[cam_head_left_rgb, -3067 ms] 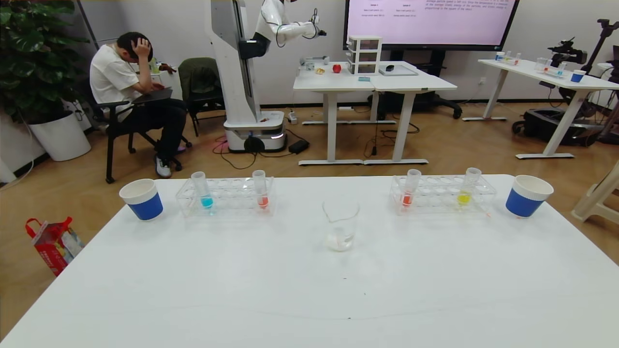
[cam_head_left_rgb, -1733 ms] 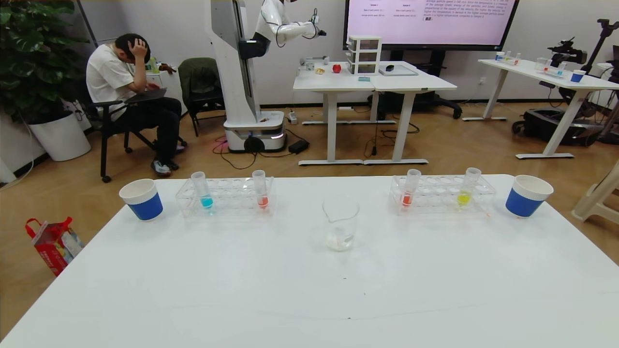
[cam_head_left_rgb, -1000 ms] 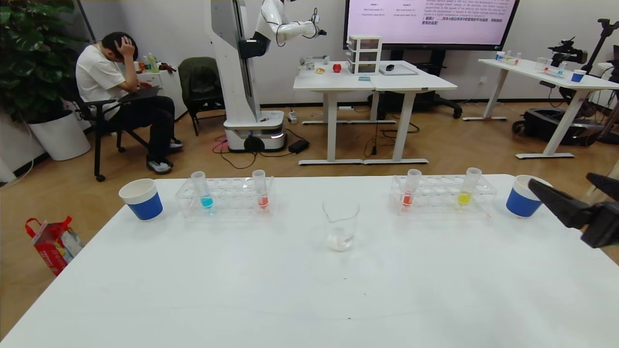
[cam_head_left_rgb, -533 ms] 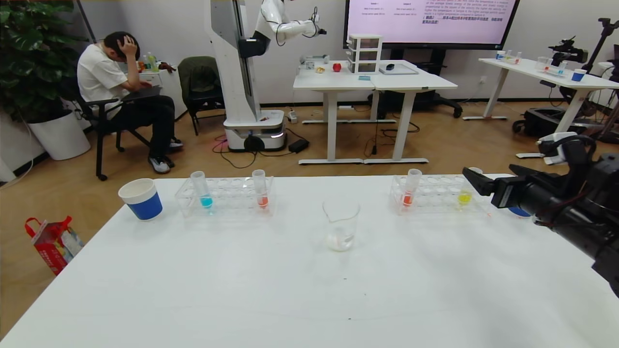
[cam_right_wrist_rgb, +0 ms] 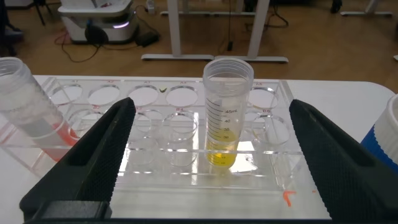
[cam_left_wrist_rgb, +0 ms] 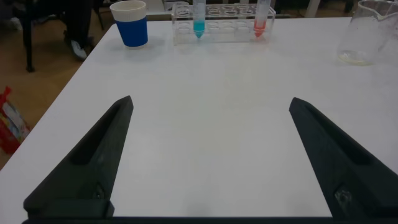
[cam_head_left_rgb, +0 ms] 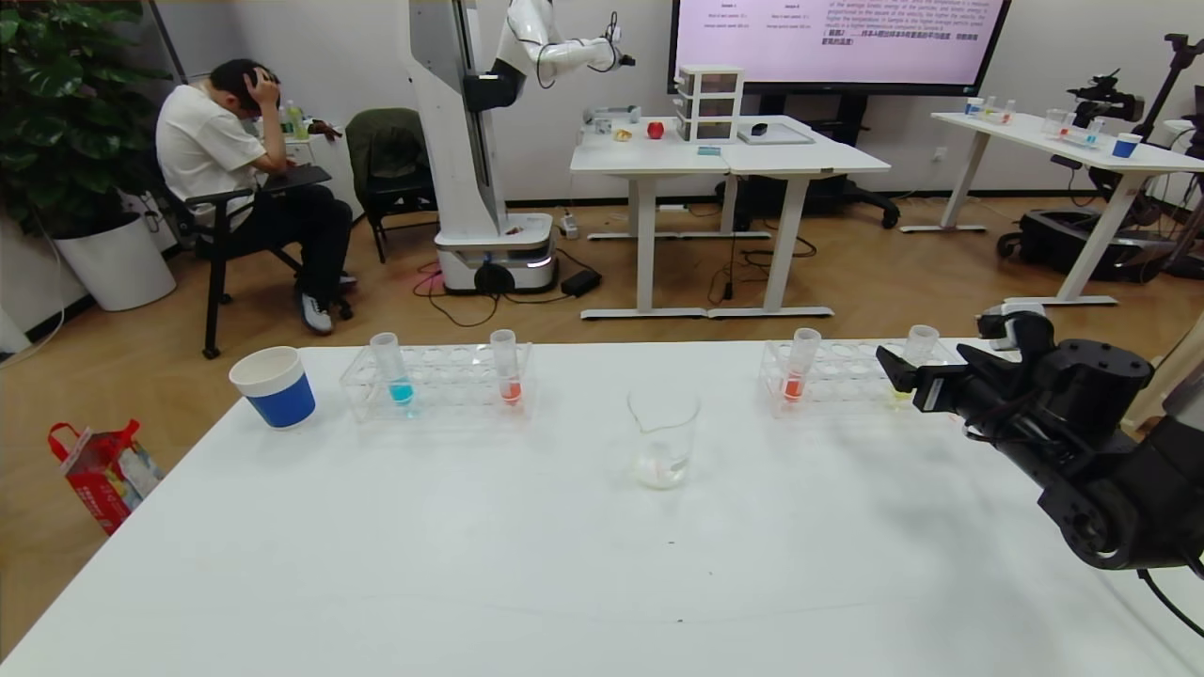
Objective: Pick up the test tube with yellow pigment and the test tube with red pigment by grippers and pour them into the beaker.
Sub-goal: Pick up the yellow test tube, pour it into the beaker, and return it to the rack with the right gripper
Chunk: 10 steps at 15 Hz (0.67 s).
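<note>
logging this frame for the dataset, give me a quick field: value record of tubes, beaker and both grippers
yellow tube: test tube with yellow pigment, upright in right rack
red tube: test tube with red pigment, same rack, upright
beaker: beaker, table centre, near empty
right gripper: right gripper, jaws open either side of the yellow tube, not touching
left gripper: left gripper, open over bare table
left rack: blue tube, second red tube

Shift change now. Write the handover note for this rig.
Right gripper: open, jaws either side of the yellow tube, not closed on it. The tube stands in the right rack.
Left gripper: open, low over bare table, idle.
Red tubes: one in the right rack, one in the left rack, beside the blue tube.
Beaker: centre of table, no colour in it.
Done: approach only.
Left: grasp, pour yellow, then red.
</note>
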Each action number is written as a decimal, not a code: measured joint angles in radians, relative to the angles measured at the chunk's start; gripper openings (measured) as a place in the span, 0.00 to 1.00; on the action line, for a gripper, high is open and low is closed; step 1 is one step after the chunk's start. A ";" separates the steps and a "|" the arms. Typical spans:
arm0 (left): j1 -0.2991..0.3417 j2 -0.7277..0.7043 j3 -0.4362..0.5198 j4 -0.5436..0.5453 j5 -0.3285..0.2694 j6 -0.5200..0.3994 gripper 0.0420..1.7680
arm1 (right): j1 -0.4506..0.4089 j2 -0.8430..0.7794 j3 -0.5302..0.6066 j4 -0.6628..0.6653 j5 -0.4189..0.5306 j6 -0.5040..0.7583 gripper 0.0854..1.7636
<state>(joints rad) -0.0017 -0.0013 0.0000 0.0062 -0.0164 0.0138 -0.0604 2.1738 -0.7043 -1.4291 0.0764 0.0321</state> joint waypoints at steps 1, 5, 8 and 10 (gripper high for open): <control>0.000 0.000 0.000 0.000 0.000 0.000 0.99 | -0.008 0.028 -0.015 -0.018 0.000 0.000 0.97; 0.000 0.000 0.000 0.000 0.000 0.000 0.99 | -0.017 0.110 -0.111 -0.032 0.039 -0.001 0.97; 0.000 0.000 0.000 0.000 0.000 0.000 0.99 | -0.013 0.146 -0.174 -0.028 0.052 -0.003 0.97; 0.000 0.000 0.000 0.000 0.000 0.000 0.99 | -0.011 0.156 -0.193 -0.027 0.053 -0.004 0.97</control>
<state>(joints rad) -0.0017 -0.0013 0.0000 0.0062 -0.0168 0.0134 -0.0717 2.3298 -0.8970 -1.4566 0.1289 0.0279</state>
